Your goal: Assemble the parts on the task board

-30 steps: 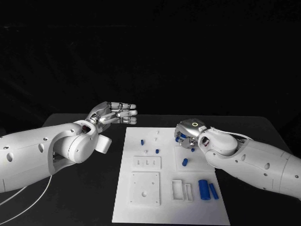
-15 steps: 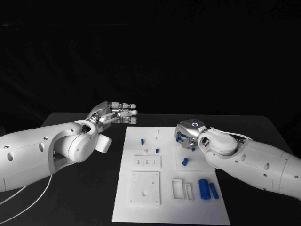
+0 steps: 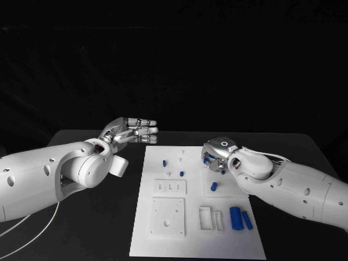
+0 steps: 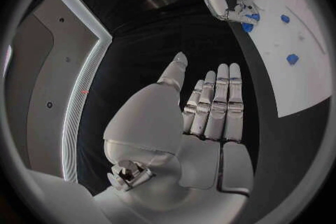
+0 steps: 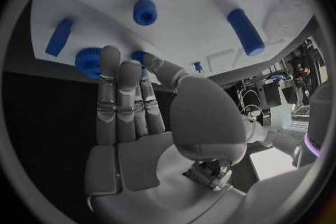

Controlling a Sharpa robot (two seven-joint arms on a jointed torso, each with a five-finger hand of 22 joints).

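The task board (image 3: 197,239) lies in the middle of the desk (image 3: 299,147), running from near to far. The left hand (image 3: 133,130) hangs over the desk just left of the board's far left corner. The right hand (image 3: 216,155) sits over the board's far right part, fingers among small parts (image 5: 145,10) there. Two long parts (image 3: 240,218) lie side by side near the board's right edge, nearer than the right hand. A single part (image 3: 214,187) lies between them and that hand.

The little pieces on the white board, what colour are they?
Blue parts, clearest in the right wrist view.
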